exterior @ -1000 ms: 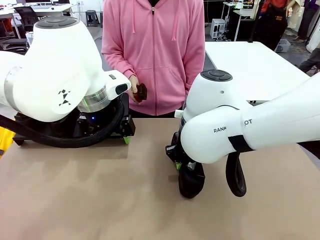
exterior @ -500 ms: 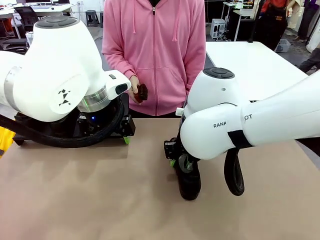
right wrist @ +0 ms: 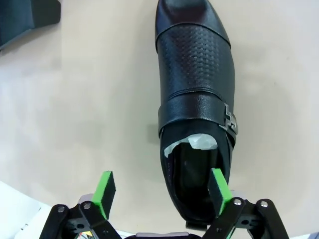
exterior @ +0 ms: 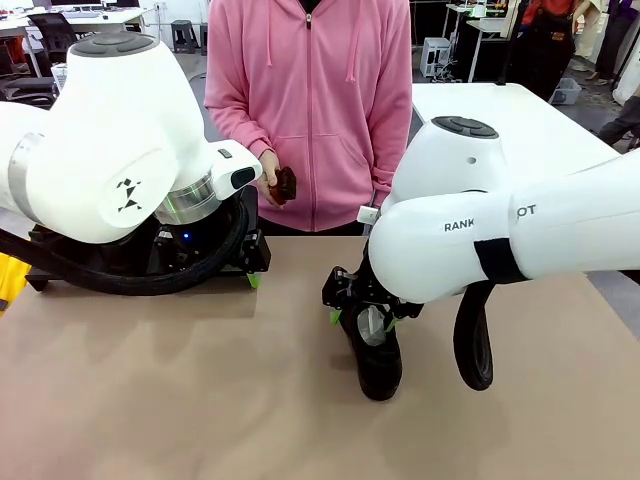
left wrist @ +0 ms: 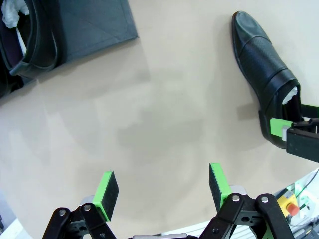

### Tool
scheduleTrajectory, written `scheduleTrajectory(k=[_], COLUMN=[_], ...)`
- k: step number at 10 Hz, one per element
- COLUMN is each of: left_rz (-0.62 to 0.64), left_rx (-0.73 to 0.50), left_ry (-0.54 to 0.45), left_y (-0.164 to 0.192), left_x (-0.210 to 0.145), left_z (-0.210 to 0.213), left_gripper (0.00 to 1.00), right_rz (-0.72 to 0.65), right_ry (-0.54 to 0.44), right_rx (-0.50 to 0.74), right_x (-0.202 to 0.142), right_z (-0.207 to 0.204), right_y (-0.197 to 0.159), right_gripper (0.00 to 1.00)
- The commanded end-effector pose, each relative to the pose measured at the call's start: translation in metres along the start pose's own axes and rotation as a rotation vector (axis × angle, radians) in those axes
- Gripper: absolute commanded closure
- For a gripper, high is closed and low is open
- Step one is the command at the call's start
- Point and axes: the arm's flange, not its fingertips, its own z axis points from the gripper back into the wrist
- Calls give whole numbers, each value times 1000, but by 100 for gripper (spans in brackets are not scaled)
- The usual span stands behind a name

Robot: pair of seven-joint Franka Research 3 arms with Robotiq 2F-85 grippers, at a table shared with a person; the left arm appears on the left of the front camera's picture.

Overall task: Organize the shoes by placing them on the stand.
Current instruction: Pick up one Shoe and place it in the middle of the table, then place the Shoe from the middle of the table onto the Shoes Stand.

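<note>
Right end effector (right wrist: 160, 190) hangs open over a black shoe (right wrist: 195, 99) on the table (right wrist: 89, 109).

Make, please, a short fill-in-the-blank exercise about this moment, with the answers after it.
1. The right pincer stands ____ above the heel of the black shoe.
2. The white paper sits ____ that shoe.
3. The shoe rests on the bare ____, not on the stand.
4. The left pincer holds ____.

Missing words: open; inside; table; nothing
</note>
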Motion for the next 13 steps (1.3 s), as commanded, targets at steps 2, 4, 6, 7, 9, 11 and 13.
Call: scheduleTrajectory(k=[2,4,6,7,9,11,13], left_rz=[-5,-5,-5,-5,-5,-9,65], left_rx=[7,7,7,7,7,14,44], left_ry=[-1,-1,-1,-1,-1,22,-31], left_y=[2,2,2,2,2,-15,-55], left_x=[2,2,2,2,2,3,7], left_z=[2,2,2,2,2,-9,-12], left_gripper=[7,7,7,7,7,7,7], right_rz=[-20,-20,-20,-20,-7,-29,-199], right_ry=[-18,-18,-18,-18,7,-55,-162], right_rx=[-17,-17,-17,-17,-6,55,49], right_x=[7,7,7,7,3,-2,14], right_z=[-10,-10,-10,-10,-11,40,68], right_y=[4,4,4,4,-2,-37,-87], right_gripper=[0,0,0,0,0,0,0])
